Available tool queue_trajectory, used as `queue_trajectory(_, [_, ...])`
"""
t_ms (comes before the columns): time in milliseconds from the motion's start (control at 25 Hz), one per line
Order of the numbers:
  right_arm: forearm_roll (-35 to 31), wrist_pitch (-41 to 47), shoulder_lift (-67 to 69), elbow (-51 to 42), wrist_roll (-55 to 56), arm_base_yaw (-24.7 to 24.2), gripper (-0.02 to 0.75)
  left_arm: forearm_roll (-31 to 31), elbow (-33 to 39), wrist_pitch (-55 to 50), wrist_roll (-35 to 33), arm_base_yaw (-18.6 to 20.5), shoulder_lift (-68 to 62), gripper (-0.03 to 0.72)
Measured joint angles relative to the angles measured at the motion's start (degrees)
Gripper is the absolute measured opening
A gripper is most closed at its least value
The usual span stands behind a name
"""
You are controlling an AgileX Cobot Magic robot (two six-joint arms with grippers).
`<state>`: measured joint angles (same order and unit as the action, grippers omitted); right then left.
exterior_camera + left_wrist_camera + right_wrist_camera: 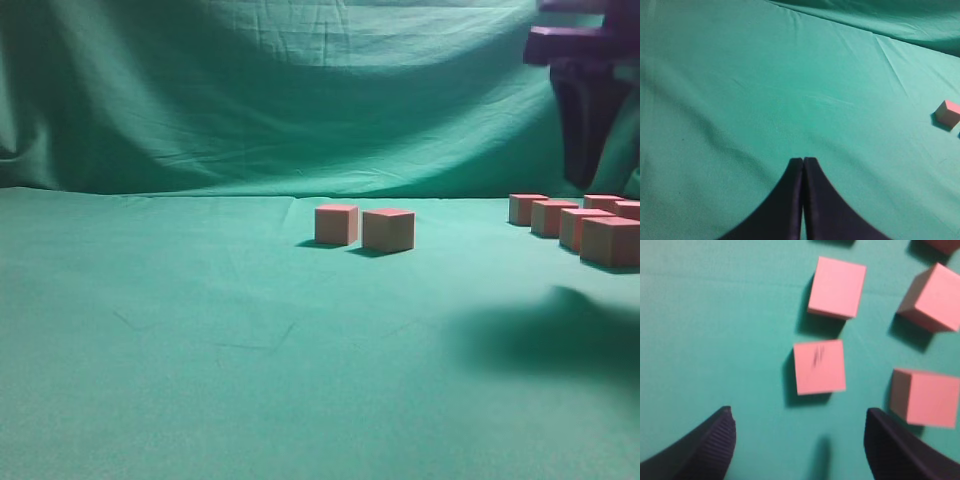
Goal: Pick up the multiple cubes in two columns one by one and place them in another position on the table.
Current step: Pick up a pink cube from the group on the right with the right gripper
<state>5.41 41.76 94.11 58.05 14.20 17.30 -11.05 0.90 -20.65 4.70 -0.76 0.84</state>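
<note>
Two small pinkish-red cubes (364, 227) side by side mid-table on wrinkled green cloth (200, 330), more cubes in two columns (585, 225) near its right edge, right gripper (799, 440) wide open above them, empty, left gripper (803, 165) closed, empty.
</note>
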Motion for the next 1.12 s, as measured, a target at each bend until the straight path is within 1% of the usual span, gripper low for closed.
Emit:
queue_trajectory(160, [1.1, -1.5, 4.6, 1.4, 0.0, 0.0, 0.528, 0.0, 0.0, 0.0, 0.0, 0.0, 0.0, 0.0])
queue_trajectory(440, [5.0, 0.1, 9.3, 7.1, 0.0, 0.0, 0.528, 0.0, 0.0, 0.0, 0.0, 0.0, 0.0, 0.0])
queue_trajectory(1000, [5.7, 1.2, 13.2, 7.5, 0.1, 0.0, 0.528, 0.0, 0.0, 0.0, 0.0, 0.0, 0.0, 0.0])
queue_trajectory(1040, [5.7, 1.2, 13.3, 7.6, 0.1, 0.0, 0.48, 0.0, 0.0, 0.0, 0.0, 0.0, 0.0, 0.0])
queue_trajectory(1120, [5.7, 1.3, 13.5, 7.6, 0.1, 0.0, 0.417, 0.0, 0.0, 0.0, 0.0, 0.0, 0.0, 0.0])
